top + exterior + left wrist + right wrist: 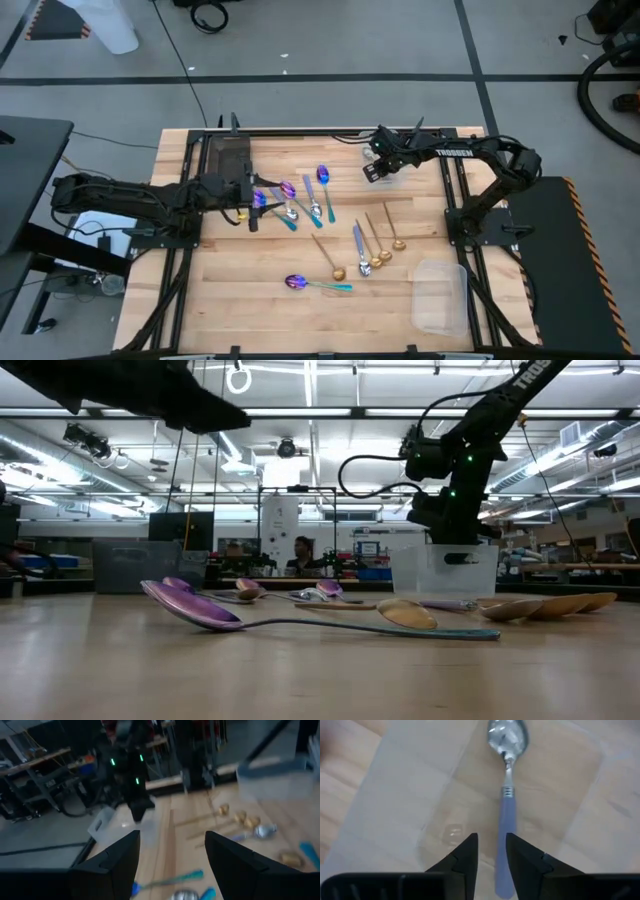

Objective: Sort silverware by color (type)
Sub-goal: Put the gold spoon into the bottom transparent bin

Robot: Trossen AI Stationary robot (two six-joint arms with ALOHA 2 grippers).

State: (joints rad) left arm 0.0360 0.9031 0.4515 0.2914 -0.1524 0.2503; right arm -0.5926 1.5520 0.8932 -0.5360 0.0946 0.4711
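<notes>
While the right gripper [491, 851] hangs over a clear plastic bin [395, 795], its two dark fingers [465, 855] stand a little apart with only a narrow gap between them, and they pinch nothing: the silver-bowled spoon with the lavender-blue handle [506, 815] lies loose below them on the bin's clear floor, bowl pointing away from the wrist, its handle running back toward the gap. From above, that gripper [372, 170] sits at the back of the wooden table [260, 310], a little right of centre, close to the main scatter of silverware. The left gripper [172, 855] has its fingers [120, 862] spread wide and empty, hovering at the left side of the table [250, 205] just beside a cluster of purple-bowled, teal-handled spoons [290, 192]. Near the middle lie several gold spoons [375, 240] side by side with another lavender-handled spoon [358, 243] among them, and one more purple-bowled spoon with a teal handle [315, 284] rests alone nearer the front edge. A second clear bin [440, 297] sits at the front right, and a dark tray [225, 158] lies behind the left gripper.
</notes>
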